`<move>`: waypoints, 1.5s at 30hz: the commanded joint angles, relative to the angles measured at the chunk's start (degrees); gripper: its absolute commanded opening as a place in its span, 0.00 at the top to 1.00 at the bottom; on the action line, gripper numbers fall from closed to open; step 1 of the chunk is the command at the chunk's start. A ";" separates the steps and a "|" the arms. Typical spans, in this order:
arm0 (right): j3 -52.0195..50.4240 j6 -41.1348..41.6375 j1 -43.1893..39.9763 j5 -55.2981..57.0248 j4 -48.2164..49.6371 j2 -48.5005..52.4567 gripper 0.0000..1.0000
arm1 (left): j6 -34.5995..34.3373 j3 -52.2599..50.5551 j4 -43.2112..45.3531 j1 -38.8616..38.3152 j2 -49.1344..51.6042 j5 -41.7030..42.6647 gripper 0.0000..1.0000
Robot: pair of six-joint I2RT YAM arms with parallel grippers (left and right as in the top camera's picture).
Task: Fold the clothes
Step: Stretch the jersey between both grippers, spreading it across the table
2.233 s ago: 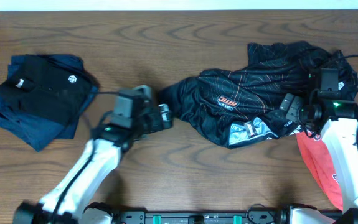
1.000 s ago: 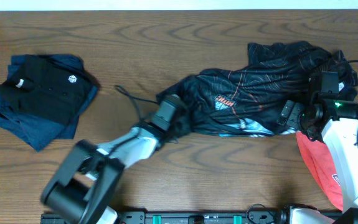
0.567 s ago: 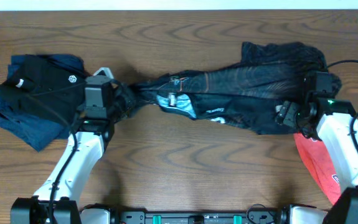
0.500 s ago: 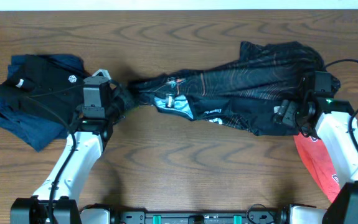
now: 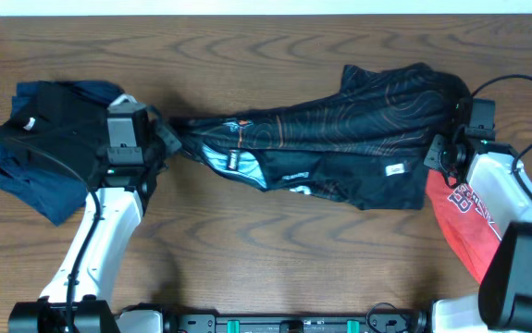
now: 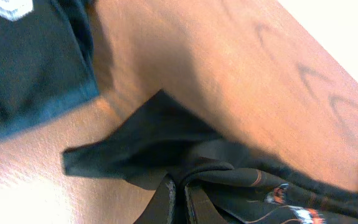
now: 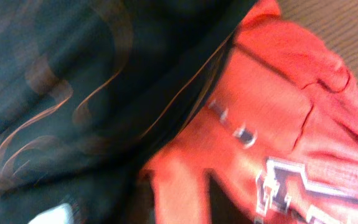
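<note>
Black jersey [image 5: 340, 139] lies stretched on the worktop [image 5: 275, 259] between my tools, left tool [image 5: 166, 141] clenched on its bunched end, right tool [image 5: 437, 153] at the far edge, grip I cannot tell; spreading step in hand, and next, I judge, grip the red T-shirt with the right tool and pull it away to the right.

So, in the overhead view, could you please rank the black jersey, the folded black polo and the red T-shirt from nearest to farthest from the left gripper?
From the left gripper:
1. black jersey: its end is in the fingers.
2. folded black polo: just to its left.
3. red T-shirt: far right.
</note>
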 commanded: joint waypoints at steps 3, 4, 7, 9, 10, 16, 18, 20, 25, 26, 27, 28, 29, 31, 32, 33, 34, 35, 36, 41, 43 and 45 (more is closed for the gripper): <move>-0.11 -4.48 -2.54 -3.13 3.43 4.02 0.99 | 2.64 1.38 -1.79 0.28 -0.09 -7.76 0.94; -0.11 -6.58 -2.56 -4.79 4.66 4.81 0.99 | 2.64 1.36 -1.99 0.28 -0.09 -8.13 0.94; -0.11 -9.33 -2.58 -6.93 7.45 7.26 0.99 | 2.64 1.36 -2.01 0.22 -0.09 -8.09 0.94; -0.11 -9.33 -2.58 -6.97 8.72 9.16 0.99 | 2.64 1.36 -2.19 0.22 -0.09 -8.07 0.94; -0.11 -9.35 -2.58 -7.06 9.53 10.34 0.99 | 2.64 1.36 -2.25 0.22 -0.09 -8.07 0.94; -0.11 -11.17 -2.69 -6.36 17.33 16.31 0.99 | 2.54 1.36 -2.49 0.22 -0.09 -5.97 0.94; -0.11 -9.09 -3.21 -2.43 19.91 17.20 0.99 | 2.45 1.36 -2.64 0.22 -0.09 -5.27 0.94; -0.09 -6.27 -4.28 3.10 22.43 17.68 0.99 | 2.45 1.36 -3.06 0.22 -0.09 -5.25 0.94; 0.26 -2.60 -10.19 11.45 28.70 17.75 0.98 | 2.45 1.36 -3.96 0.22 -0.09 -5.27 0.94; 0.55 -1.70 -12.07 11.96 29.31 17.75 0.98 | 2.45 1.36 -4.35 0.22 -0.09 -5.29 0.94; 0.87 -0.46 -14.08 12.28 29.66 17.75 0.98 | 2.45 1.36 -4.63 0.22 -0.09 -5.29 0.94; 1.18 0.72 -15.91 12.61 29.68 17.75 0.99 | 2.45 1.36 -5.03 0.24 -0.09 -5.29 0.93; 1.46 2.03 -17.84 12.66 29.66 17.75 0.99 | 2.45 1.36 -5.22 0.22 -0.09 -5.29 0.94; 1.97 4.87 -22.25 12.63 29.66 17.75 0.99 | 2.45 1.33 -5.38 0.22 -0.09 -5.29 0.94; 2.19 5.29 -24.02 12.50 29.66 17.75 0.99 | 2.45 1.33 -5.38 0.22 -0.09 -5.29 0.94; 2.40 5.33 -25.57 12.41 29.59 17.75 0.99 | 2.47 1.33 -5.35 0.22 -0.09 -5.29 0.94; 2.64 5.33 -27.17 12.41 29.44 17.73 0.99 | 2.47 1.33 -5.38 0.22 -0.09 -5.29 0.94; 2.86 5.27 -28.33 12.41 29.40 17.70 0.99 | 2.47 1.33 -5.38 0.22 -0.09 -5.29 0.94; 3.23 5.09 -29.42 12.39 28.89 17.70 0.99 | 2.47 1.33 -5.35 0.22 -0.09 -5.29 0.94; 5.75 -0.46 -30.36 6.78 27.52 17.14 0.94 | 2.47 1.33 -4.50 0.22 -0.09 -5.29 0.94; 6.69 -2.84 -29.24 3.10 27.50 16.24 0.87 | 2.47 1.33 -3.74 0.22 -0.09 -5.27 0.94; 7.61 -4.42 -27.74 -0.09 27.41 15.02 0.80 | 2.47 1.33 -2.93 0.15 -0.09 -5.25 0.93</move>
